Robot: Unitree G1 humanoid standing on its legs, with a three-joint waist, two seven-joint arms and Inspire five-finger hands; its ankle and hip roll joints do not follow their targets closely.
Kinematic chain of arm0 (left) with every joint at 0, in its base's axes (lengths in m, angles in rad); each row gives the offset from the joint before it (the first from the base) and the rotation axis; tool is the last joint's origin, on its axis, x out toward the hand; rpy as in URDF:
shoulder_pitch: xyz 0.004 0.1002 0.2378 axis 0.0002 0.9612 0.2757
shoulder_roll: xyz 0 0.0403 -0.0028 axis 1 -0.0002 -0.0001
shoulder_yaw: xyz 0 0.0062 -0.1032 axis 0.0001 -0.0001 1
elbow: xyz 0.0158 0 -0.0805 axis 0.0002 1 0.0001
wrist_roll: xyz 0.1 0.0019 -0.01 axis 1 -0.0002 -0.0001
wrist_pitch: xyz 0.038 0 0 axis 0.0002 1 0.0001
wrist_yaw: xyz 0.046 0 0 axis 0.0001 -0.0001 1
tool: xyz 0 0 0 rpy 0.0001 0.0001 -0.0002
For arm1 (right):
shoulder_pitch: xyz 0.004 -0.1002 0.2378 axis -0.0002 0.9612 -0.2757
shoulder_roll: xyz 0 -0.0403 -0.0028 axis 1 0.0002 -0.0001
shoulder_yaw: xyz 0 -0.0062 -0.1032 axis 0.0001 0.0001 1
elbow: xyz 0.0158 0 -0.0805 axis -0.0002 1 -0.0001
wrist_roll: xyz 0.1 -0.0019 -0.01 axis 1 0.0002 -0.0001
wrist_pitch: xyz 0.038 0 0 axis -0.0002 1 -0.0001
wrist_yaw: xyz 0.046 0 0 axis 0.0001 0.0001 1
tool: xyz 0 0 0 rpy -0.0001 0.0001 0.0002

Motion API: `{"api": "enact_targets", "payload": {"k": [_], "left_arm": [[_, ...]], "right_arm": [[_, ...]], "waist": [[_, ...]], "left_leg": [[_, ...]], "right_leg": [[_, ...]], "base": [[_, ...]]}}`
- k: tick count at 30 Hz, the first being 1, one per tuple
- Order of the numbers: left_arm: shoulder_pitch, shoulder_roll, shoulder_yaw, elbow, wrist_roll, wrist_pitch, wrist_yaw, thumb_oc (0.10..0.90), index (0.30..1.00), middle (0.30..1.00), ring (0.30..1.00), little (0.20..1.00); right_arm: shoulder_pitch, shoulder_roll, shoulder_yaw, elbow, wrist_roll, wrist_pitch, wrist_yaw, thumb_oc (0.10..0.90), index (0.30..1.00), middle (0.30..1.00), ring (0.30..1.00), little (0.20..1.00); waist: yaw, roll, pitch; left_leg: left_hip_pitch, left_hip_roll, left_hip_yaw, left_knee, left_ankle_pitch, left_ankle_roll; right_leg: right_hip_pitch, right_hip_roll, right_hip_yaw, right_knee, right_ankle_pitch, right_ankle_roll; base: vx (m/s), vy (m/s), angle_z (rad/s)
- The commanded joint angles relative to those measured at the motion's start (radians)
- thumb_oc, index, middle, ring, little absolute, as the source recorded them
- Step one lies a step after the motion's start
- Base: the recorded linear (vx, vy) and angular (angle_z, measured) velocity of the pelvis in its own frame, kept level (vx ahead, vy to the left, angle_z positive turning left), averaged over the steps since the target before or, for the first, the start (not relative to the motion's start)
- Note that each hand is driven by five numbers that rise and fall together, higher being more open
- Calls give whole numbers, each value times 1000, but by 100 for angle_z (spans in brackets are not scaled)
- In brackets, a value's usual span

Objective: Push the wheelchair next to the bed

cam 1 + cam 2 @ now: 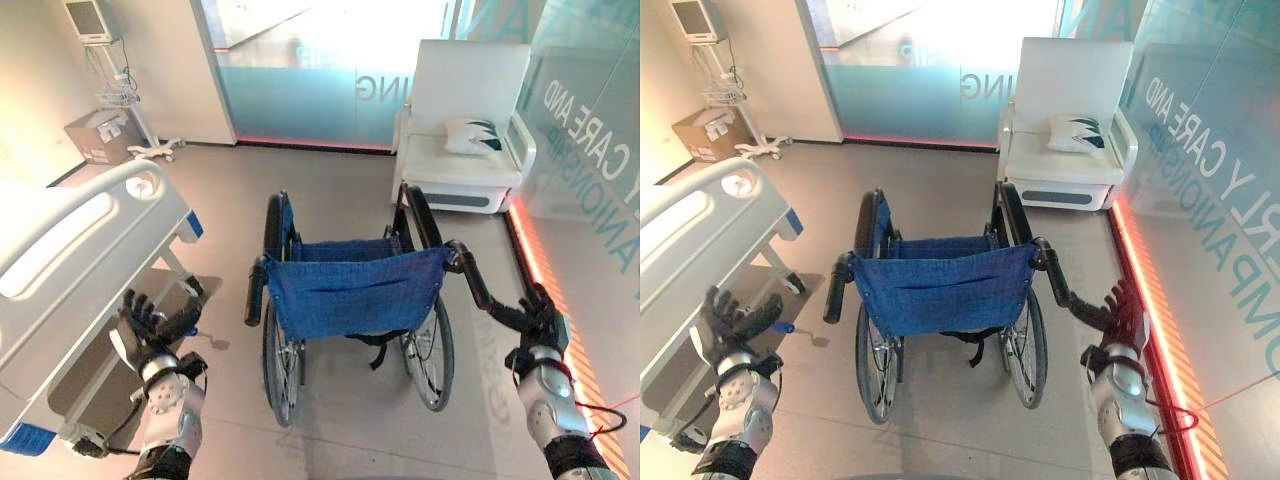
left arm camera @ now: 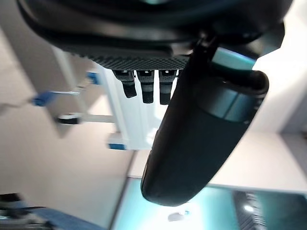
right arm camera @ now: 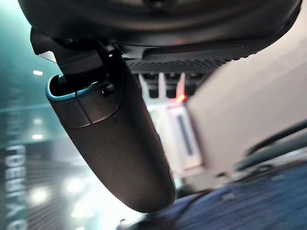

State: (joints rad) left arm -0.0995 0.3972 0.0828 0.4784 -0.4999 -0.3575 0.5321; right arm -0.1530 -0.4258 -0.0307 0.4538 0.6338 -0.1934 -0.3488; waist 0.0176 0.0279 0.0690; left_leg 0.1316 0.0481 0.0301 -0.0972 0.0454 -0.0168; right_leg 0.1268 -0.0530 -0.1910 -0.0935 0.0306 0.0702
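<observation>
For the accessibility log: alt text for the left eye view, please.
A wheelchair with a blue fabric back stands mid-floor, its push handles toward the camera, with the left hand and right hand raised open at either side. A white bed is at left, a white armchair behind.

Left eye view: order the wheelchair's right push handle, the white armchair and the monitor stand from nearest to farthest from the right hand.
From the right hand:
1. Right push handle, just ahead of it, toward the wheelchair.
2. White armchair, farther ahead by the glass wall.
3. Monitor stand, far left corner.
</observation>
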Motion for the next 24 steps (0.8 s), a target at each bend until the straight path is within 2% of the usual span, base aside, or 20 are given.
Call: {"api": "enact_targets", "payload": {"k": [1,2,3,5,6,7,8,14,20,21,24], "left_arm": [[-163,133,-27,-82,105,-92,-24,800,900,900,900,900],[-177,150,-35,-125,84,-74,-77,800,900,900,900,900],[-177,150,-34,-125,82,-73,-79,800,900,900,900,900],[-189,161,-44,-175,35,-37,-155,800,900,900,900,900],[-186,164,-49,-211,-9,-7,-232,800,900,900,900,900],[-186,164,-50,-218,-19,-1,-250,800,900,900,900,900],[-177,162,-50,-252,-50,35,-313,800,900,900,900,900],[-96,149,-47,-400,-90,165,-497,800,900,900,900,900],[-65,168,-43,-438,-23,230,-521,800,900,900,900,900],[-53,186,-39,-443,41,249,-501,800,900,900,900,900],[-31,226,-31,-434,88,288,-493,800,900,900,900,900]], "right_arm": [[-146,-85,-19,-114,-93,-147,-69,800,900,900,900,900],[-169,-101,-18,-142,-94,-138,-62,800,900,900,900,900],[-170,-102,-18,-142,-94,-137,-62,800,900,900,900,900],[-194,-118,-13,-171,-87,-114,-25,800,900,900,900,900],[-198,-124,-8,-200,-88,-96,15,800,900,900,900,900],[-199,-125,-6,-205,-89,-91,25,800,900,900,900,900],[-197,-129,-6,-231,-89,-74,53,800,900,900,900,900],[-144,-128,-18,-348,-90,6,180,800,900,900,900,900],[-114,-138,-11,-387,-142,75,235,800,900,900,900,900],[-101,-149,-5,-400,-162,110,246,800,900,900,900,900],[-73,-179,-7,-415,-170,165,263,800,900,900,900,900]], "waist": [[-5,-40,-44],[-4,-42,-47],[-4,-42,-46],[-2,-44,-46],[-1,-45,-47],[0,-45,-49],[1,-47,-47],[8,-51,-42],[9,-53,-38],[9,-54,-35],[6,-55,-33]], "left_leg": [[15,-61,1,10,-48,9],[14,-60,1,10,-48,8],[14,-60,1,10,-48,8],[7,-60,2,10,-36,8],[5,-59,2,10,-35,8],[9,-58,1,10,-45,7],[3,-58,2,10,-34,7],[5,-53,3,10,-43,7],[3,-52,7,10,-40,6],[-3,-52,10,10,-28,6],[1,-50,13,10,-37,5]], "right_leg": [[24,-2,33,6,11,-14],[25,-2,33,6,9,-13],[24,-2,33,6,9,-13],[18,-4,30,6,19,-14],[17,-4,28,6,18,-14],[21,-3,29,6,9,-12],[16,-4,27,6,18,-13],[21,-4,25,6,10,-11],[19,-6,22,6,12,-8],[13,-7,20,6,21,-8],[17,-7,21,6,14,-4]], "base": [[0,0,0],[0,0,0],[0,0,0],[-17,1,0],[0,0,0],[0,0,0],[37,-4,1],[-1,-5,0],[-16,-2,0],[0,0,0],[-35,-5,1]]}}
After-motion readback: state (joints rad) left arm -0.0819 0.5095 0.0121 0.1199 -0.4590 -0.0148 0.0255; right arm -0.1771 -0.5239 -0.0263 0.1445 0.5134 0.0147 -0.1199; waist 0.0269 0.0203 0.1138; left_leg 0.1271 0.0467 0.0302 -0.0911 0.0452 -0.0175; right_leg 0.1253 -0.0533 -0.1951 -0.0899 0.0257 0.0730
